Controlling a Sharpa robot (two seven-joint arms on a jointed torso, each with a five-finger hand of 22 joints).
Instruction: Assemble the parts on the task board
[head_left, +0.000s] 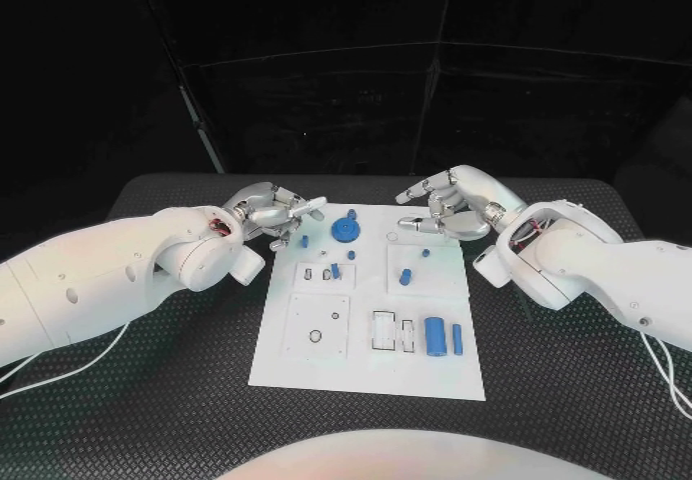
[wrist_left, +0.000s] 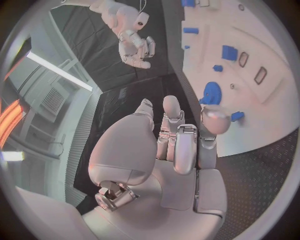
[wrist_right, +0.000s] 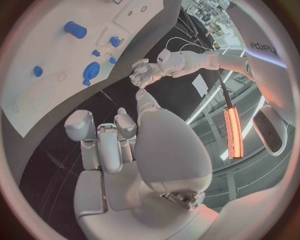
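The white task board lies in the middle of the table. A blue gear sits at its far edge, also seen as the gear and the gear. Small blue parts lie in the board's far half; two blue cylinders lie near the right side. My left hand hovers off the board's far left corner, fingers apart and holding nothing; it is the hand. My right hand hovers off the far right corner, loosely curled and holding nothing; it is the hand.
Black textured table surrounds the board on all sides. A small blue part lies on the board just past a fingertip of my left hand. Rectangular and round recesses mark the board's near half.
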